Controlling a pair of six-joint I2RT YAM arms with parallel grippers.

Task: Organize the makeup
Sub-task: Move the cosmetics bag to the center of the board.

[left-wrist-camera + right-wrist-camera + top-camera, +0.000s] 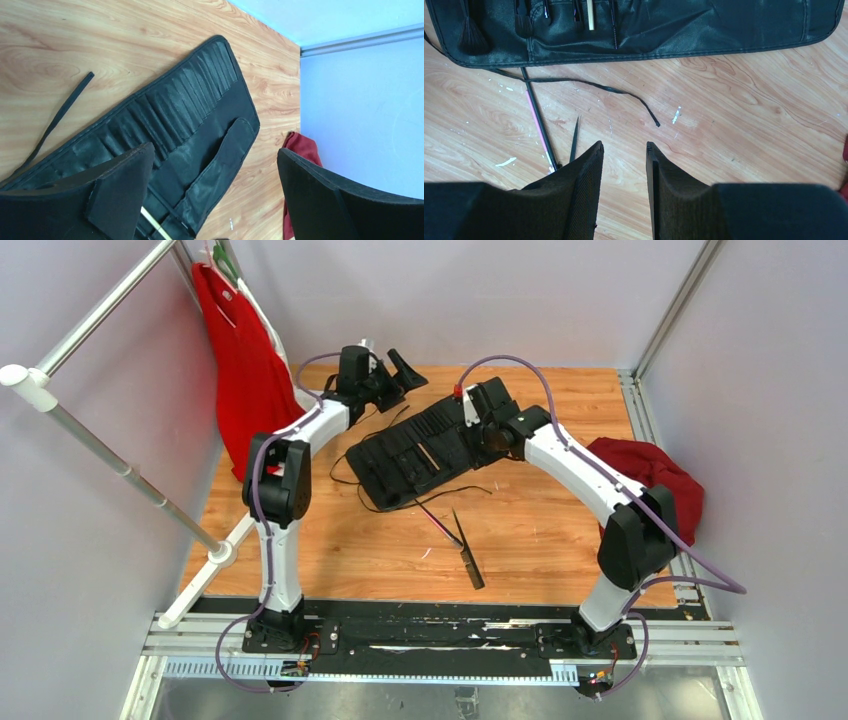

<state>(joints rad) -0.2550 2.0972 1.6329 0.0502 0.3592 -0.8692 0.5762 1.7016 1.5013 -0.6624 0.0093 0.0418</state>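
Observation:
A black slotted roll (425, 450) lies unrolled mid-table. Several makeup brushes stand in its pockets, among them a fan brush (471, 35) and a tan-shafted one (590, 15), whose shaft (155, 227) also shows in the left wrist view. A loose pink-and-black brush and a black tail comb lie on the wood in front of the roll. My left gripper (403, 372) (215, 149) hovers wide open over the roll's far end, holding nothing. My right gripper (480, 415) (624, 145) hangs above the roll's right end, open and empty.
The roll's thin black cords (370, 500) (594, 87) trail over the wood. A dark red cloth (660, 480) (300, 150) is bunched at the right edge. A red garment (245, 370) hangs on a white rack (100, 440) at the left. Grey walls enclose the table.

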